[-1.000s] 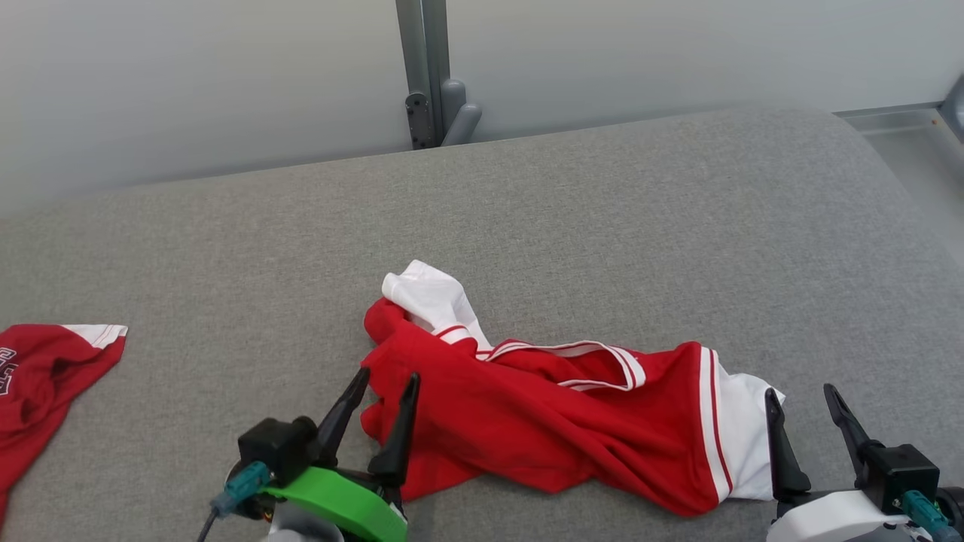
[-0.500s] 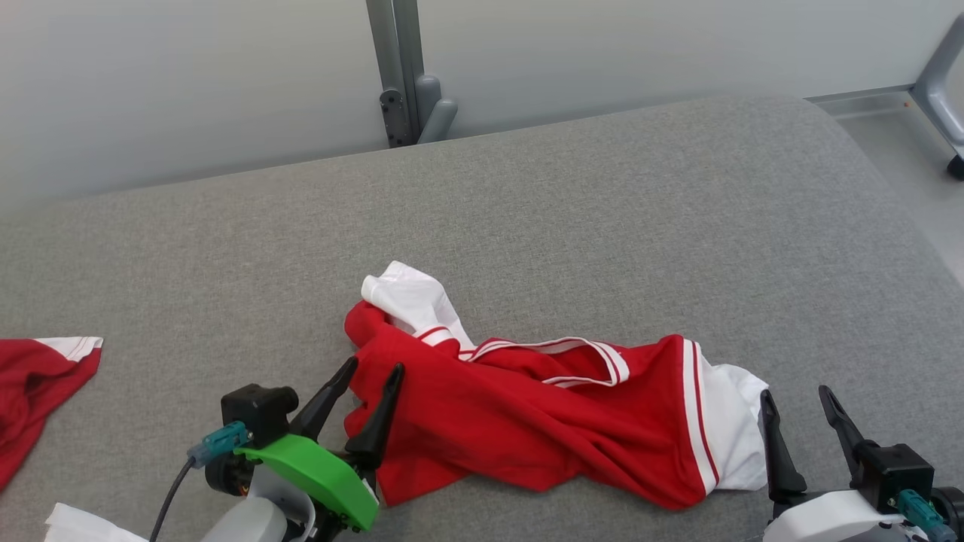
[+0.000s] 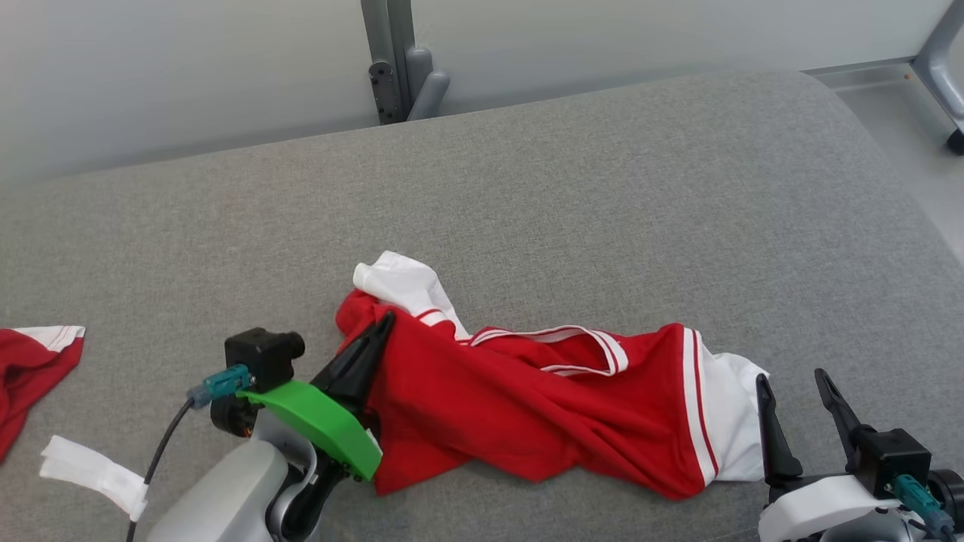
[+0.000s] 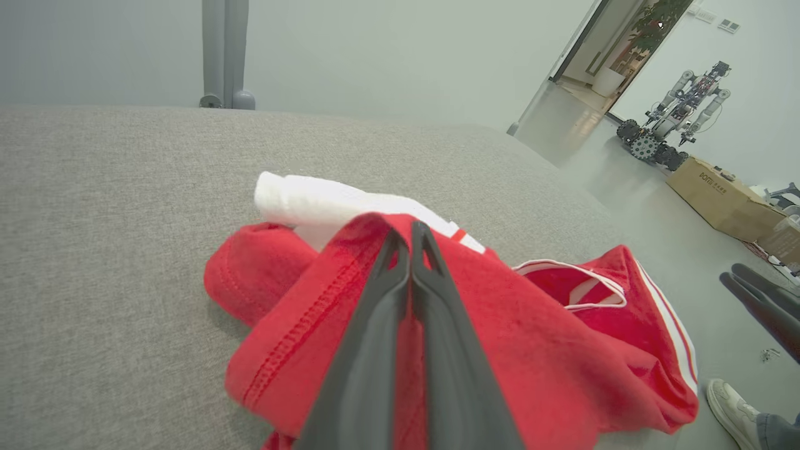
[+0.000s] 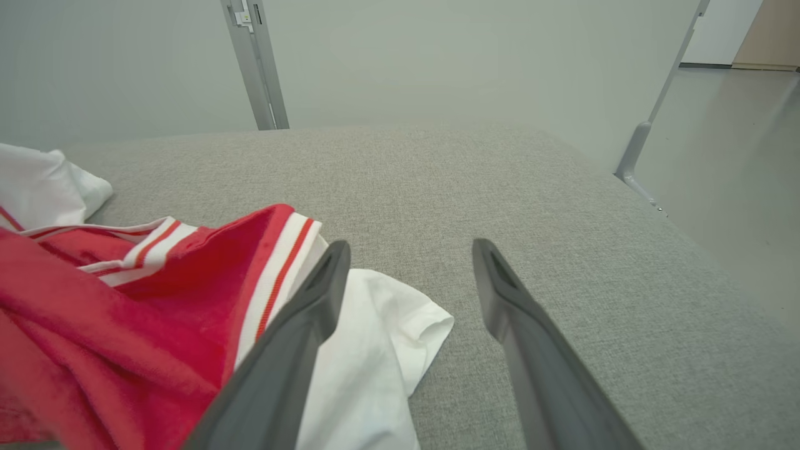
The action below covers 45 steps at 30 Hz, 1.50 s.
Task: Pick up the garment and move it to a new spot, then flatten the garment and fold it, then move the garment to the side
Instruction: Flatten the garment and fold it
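The garment (image 3: 527,406) is a crumpled red shirt with white sleeves and striped trim, lying on the grey padded table (image 3: 602,188). My left gripper (image 3: 384,322) is shut on the red hem at the garment's left end; in the left wrist view its fingers (image 4: 375,325) press together over the red cloth (image 4: 531,350). My right gripper (image 3: 791,378) stands open at the garment's right end, next to the white sleeve. In the right wrist view the left finger of that gripper (image 5: 409,247) lies over the sleeve (image 5: 381,350), with the sleeve's end showing between the fingers.
A second red garment (image 3: 30,361) lies at the table's left edge, with a white strip (image 3: 94,474) near it. A grey post (image 3: 392,60) stands behind the table. On the floor to the right are a person's shoe (image 4: 728,400), a cardboard box (image 4: 719,194) and another robot (image 4: 675,125).
My left gripper has pushed forward onto the garment's left hem and shut on it. The right gripper stays open in place. The head camera has shifted a little.
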Motion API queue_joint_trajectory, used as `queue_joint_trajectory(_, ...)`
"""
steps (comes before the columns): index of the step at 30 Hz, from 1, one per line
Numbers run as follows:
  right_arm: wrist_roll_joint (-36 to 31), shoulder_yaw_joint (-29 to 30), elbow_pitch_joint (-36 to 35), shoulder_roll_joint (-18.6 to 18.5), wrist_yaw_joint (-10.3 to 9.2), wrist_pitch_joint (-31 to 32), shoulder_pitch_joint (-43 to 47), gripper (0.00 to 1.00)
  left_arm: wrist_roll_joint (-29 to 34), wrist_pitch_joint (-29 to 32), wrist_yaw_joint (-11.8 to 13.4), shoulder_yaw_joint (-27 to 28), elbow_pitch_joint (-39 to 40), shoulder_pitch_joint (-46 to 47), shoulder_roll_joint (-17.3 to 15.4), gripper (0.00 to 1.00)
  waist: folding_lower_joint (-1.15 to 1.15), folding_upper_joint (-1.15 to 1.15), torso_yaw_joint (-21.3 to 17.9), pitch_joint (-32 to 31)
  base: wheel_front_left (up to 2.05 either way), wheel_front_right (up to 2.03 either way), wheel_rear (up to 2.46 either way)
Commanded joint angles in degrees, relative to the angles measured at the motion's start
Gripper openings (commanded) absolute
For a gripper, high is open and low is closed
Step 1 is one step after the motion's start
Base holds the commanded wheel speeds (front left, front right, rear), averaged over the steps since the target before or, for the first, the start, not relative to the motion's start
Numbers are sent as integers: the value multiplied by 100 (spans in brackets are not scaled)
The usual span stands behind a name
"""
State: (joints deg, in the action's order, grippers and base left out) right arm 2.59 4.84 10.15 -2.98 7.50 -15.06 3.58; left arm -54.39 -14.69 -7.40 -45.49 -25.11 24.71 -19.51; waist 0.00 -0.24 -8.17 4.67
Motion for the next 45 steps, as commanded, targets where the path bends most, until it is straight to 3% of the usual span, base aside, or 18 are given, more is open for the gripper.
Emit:
queue_joint_trajectory(1,14,2,-7,-30,-2,-17,-35,100,-40,-13,-16,-16,-23,137,-70,0,0,24,-3,32,0,0,0)
queue_joint_trajectory(11,-12,-71,29,-42,-2,-17,-136,100,56,95,-16,-289,-434,925,-136,0,0,24,-92,92,0,0,0)
queue_joint_trajectory(23,29,-155,-6,-36,-2,-17,-343,100,332,228,-13,-547,-1880,2077,380,0,0,24,-275,484,0,0,0)
queue_joint_trajectory(28,38,-170,-1,-21,-2,-17,-421,100,303,178,-14,-882,-2249,2199,524,0,0,24,-403,644,0,0,0)
queue_joint_trajectory(37,69,-109,23,-2,-2,-17,-425,100,70,75,-15,-1337,-2466,2226,454,0,0,24,-483,735,0,0,0)
queue_joint_trajectory(38,64,-91,24,0,-2,-17,-396,100,52,42,-15,-1354,-2468,2258,445,12,0,24,-466,721,0,0,0)
queue_joint_trajectory(39,55,-79,29,1,-2,-17,-368,100,33,36,-15,-1364,-2465,2276,441,37,0,24,-448,701,0,0,0)
queue_joint_trajectory(40,47,-68,36,2,-2,-17,-348,100,12,7,-15,-1367,-2448,2286,440,95,0,24,-428,672,0,0,0)
queue_joint_trajectory(41,65,-63,41,3,-2,-17,-329,100,-16,-15,-15,-1336,-2427,2289,434,100,0,24,-406,636,0,0,0)
queue_joint_trajectory(45,118,-28,36,2,-2,-17,-246,100,25,-53,7,-1067,-2198,2176,354,100,0,24,-275,475,0,0,0)
